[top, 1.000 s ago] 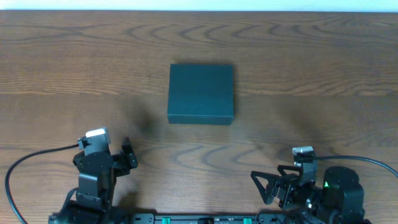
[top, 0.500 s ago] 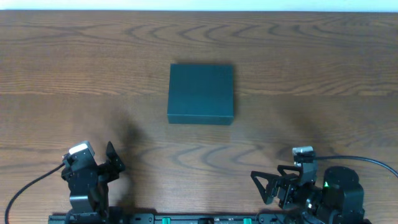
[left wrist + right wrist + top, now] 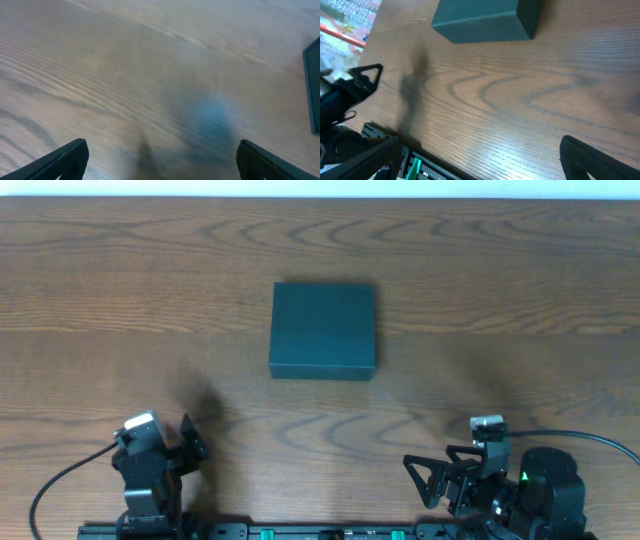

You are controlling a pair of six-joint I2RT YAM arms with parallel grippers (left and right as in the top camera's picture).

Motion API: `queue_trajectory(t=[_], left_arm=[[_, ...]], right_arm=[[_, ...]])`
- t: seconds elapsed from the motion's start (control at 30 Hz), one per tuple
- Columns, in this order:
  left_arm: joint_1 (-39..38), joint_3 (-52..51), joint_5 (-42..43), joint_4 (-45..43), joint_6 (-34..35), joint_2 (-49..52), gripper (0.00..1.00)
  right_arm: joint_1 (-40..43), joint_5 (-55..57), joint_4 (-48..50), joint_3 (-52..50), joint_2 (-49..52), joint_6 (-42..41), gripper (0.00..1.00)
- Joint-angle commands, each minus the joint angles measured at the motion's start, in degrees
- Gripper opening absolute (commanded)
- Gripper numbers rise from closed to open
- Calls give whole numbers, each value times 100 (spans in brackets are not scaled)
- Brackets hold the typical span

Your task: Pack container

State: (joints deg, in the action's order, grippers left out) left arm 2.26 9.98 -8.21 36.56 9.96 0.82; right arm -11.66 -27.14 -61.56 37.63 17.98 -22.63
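The container (image 3: 323, 330) is a dark teal-green, roughly square box lying closed on the wooden table (image 3: 520, 290), a little beyond the middle. The right wrist view shows it at the top (image 3: 485, 20), and a sliver shows at the right edge of the blurred left wrist view (image 3: 314, 85). My left gripper (image 3: 190, 440) is open near the front left edge, well short of the box, with only bare wood between its fingers (image 3: 162, 160). My right gripper (image 3: 425, 478) stands open at the front right, pointing left, and is also empty (image 3: 480, 155).
A black mounting rail (image 3: 330, 532) with green clips runs along the front edge. Cables trail from both arms' wrists. The left arm (image 3: 350, 90) shows at the left of the right wrist view. A pale strip borders the table's far edge.
The left arm has drawn back toward the front edge and then shifted slightly right. The right arm and the container have not moved.
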Motion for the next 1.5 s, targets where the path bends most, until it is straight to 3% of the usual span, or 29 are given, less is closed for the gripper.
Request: queue_trajectory(t=[0.0, 0.8, 0.97, 1.17, 1.47], left_arm=[[33, -107, 313, -7, -170, -57, 95], [33, -105, 337, 26, -184, -57, 95], [33, -105, 337, 26, -184, -57, 95], [33, -105, 334, 26, -184, -57, 95], [33, -105, 337, 26, -184, -57, 95]], right_arm=[[-52, 15, 2, -35, -33, -70, 99], [-52, 15, -4, -35, -33, -66, 99], [-61, 1126, -9, -37, -50, 319, 99], [-162, 1165, -262, -50, -87, 306, 99], [-160, 1602, 1858, -1517, -1032, 767, 99]])
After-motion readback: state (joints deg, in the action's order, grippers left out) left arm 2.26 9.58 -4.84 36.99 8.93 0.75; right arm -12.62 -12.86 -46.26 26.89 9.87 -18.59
